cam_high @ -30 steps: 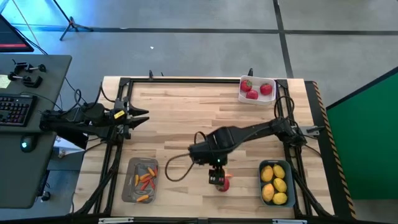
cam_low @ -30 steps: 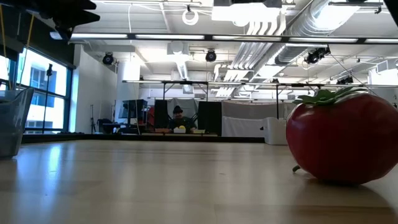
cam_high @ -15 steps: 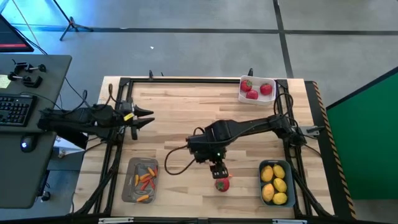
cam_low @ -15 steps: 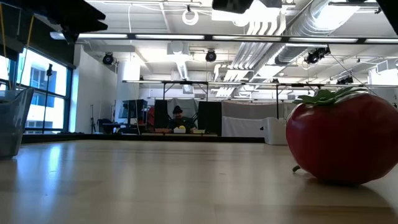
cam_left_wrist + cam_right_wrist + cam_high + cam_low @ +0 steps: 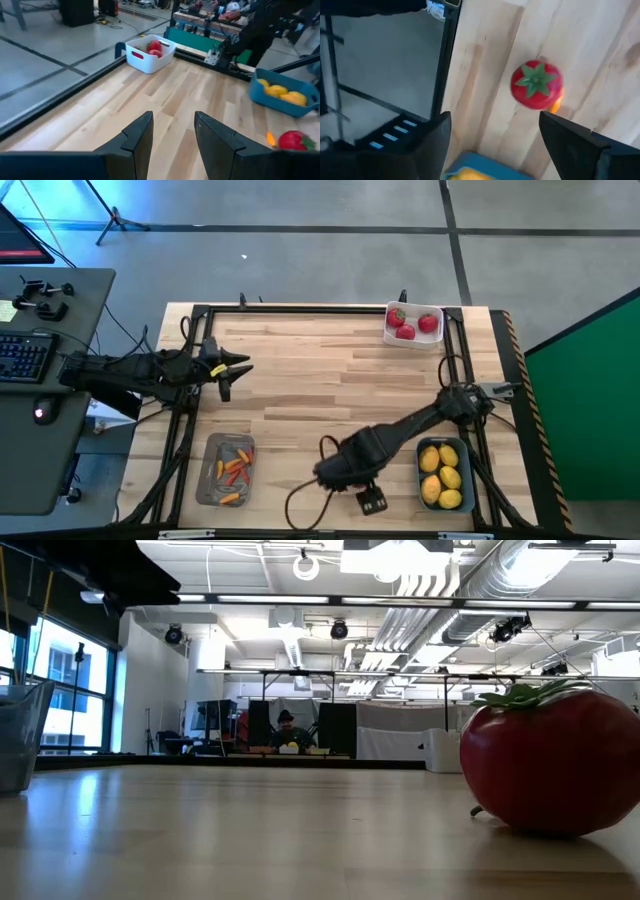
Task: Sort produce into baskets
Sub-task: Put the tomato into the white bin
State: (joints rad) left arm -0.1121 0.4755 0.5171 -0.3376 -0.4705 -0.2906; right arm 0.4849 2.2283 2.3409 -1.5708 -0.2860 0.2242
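A round red fruit with a green top (image 5: 536, 84) rests on the wood table near its front edge. It also shows in the low view (image 5: 550, 762) and the left wrist view (image 5: 294, 140). A small orange item (image 5: 556, 102) lies beside it. In the high view my right arm hides the fruit. My right gripper (image 5: 372, 501) is open and empty, near the front edge just beyond the fruit (image 5: 492, 117). My left gripper (image 5: 240, 368) is open and empty above the table's left side (image 5: 173, 116).
A white basket (image 5: 414, 325) with red fruits stands at the far right. A blue-teal basket (image 5: 445, 473) with lemons stands at the near right. A grey tray (image 5: 226, 470) with orange-red peppers lies at the near left. A black frame (image 5: 300, 310) edges the table.
My right gripper has gone from beside the red fruit toward the table's near edge, and the arm now covers the fruit from above. The fruit has stayed in place on the table. My left gripper has moved a little toward the table's right.
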